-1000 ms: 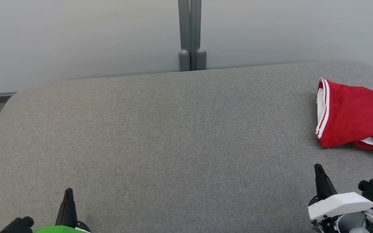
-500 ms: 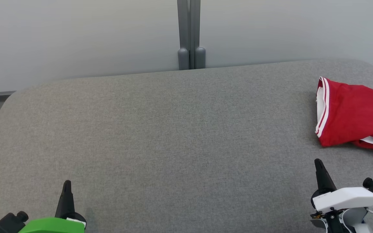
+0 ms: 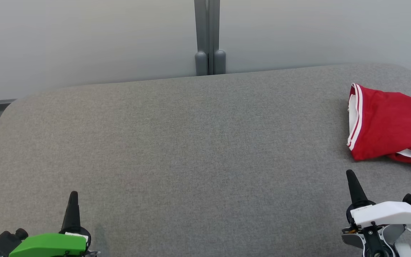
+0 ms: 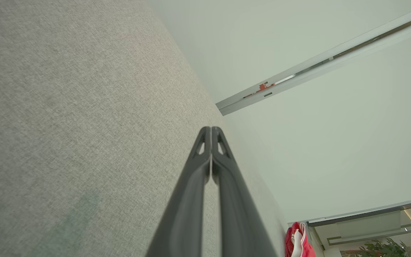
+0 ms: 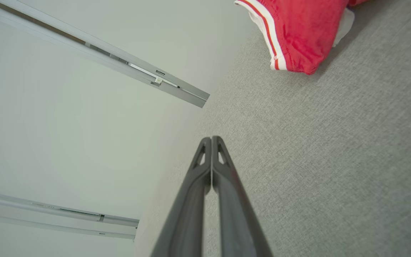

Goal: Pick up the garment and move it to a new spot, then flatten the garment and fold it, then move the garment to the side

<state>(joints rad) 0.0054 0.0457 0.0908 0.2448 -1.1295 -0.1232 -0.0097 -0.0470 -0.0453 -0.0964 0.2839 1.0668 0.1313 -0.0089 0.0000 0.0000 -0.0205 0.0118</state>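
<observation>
Head view: red garment (image 3: 391, 125) bunched near desk (image 3: 191, 142) right edge. Wrist views, close-up: left end effector (image 4: 211, 129), right end effector (image 5: 211, 137) pinched closed, empty.

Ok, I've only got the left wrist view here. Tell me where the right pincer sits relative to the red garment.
Observer: In the head view the right pincer is at the lower right, short of the red garment. Bare grey table lies between them, so they are not touching.
Operator: Give me its jaws.
Observer: Shut. The right wrist view shows its two fingers pressed together with nothing between them.
Operator: Now describe the garment itself.
Observer: It lies bunched, not flat. The edge toward the table's middle is trimmed in white with a red stripe, and the garment runs past the head view's right edge.
</observation>
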